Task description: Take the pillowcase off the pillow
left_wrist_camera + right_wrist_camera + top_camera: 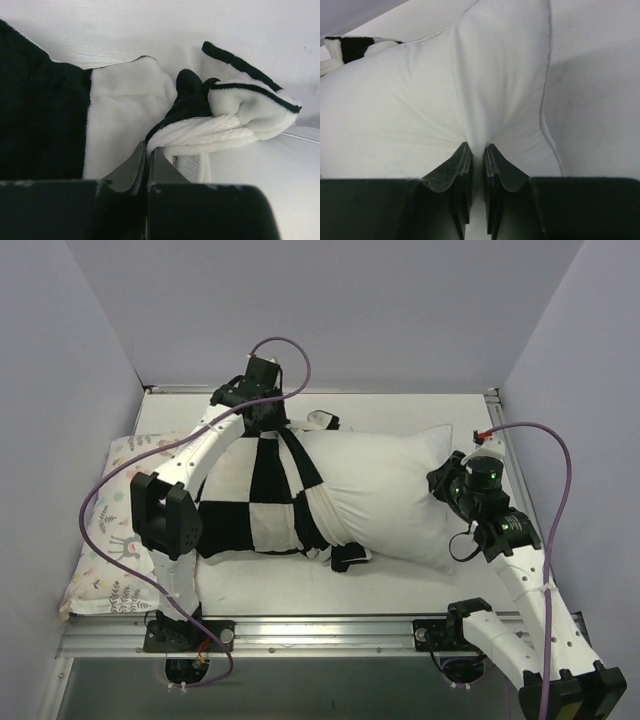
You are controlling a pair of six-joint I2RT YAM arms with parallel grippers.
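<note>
The plain white pillow [385, 490] lies across the table, its right part bare. The black and white checkered pillowcase [255, 500] covers its left part and is bunched in a band round the middle. My left gripper [262, 418] is at the far edge of the case, shut on a fold of the pillowcase [200, 115]. My right gripper [447, 487] is at the pillow's right end, shut on a pinch of the white pillow [475, 100]. The pillowcase edge shows at the top left of the right wrist view [355, 46].
A smaller pastel floral-and-animal print pillow [110, 540] lies at the left, partly under the left arm. Grey walls close in the table on the left, back and right. A metal rail [320, 635] runs along the near edge.
</note>
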